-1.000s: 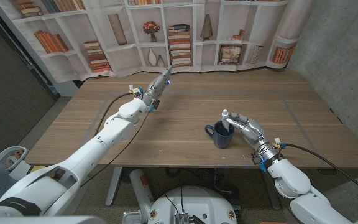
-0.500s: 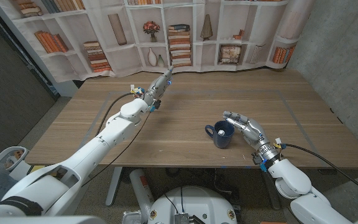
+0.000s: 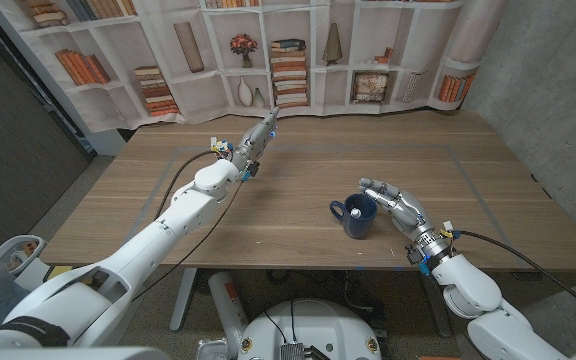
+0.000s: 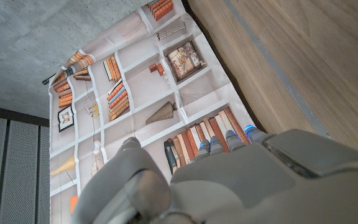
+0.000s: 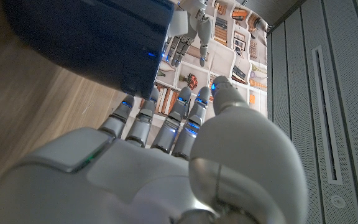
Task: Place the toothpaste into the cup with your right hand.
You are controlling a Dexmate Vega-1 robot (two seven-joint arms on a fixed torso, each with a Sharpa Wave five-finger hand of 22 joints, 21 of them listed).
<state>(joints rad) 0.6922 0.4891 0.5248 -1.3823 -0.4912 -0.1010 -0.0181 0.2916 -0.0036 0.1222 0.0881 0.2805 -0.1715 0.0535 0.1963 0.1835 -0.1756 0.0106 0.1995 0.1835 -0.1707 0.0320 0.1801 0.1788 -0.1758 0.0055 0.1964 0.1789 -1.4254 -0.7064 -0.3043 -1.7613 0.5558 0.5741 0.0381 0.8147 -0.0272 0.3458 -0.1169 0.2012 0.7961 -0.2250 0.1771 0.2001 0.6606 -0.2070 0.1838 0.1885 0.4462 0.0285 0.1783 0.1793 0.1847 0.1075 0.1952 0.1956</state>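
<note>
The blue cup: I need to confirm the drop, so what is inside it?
In the head view the blue cup shows the white end of the toothpaste tube in its mouth. Its walls hide the rest of the tube. The right hand, beside it, holds nothing.

A second ago the right hand (image 3: 392,201) held the toothpaste upright over the cup (image 3: 359,215). The tube has since dropped inside, its white end still in sight. The fingers (image 3: 373,185) have opened beside the rim.
</note>
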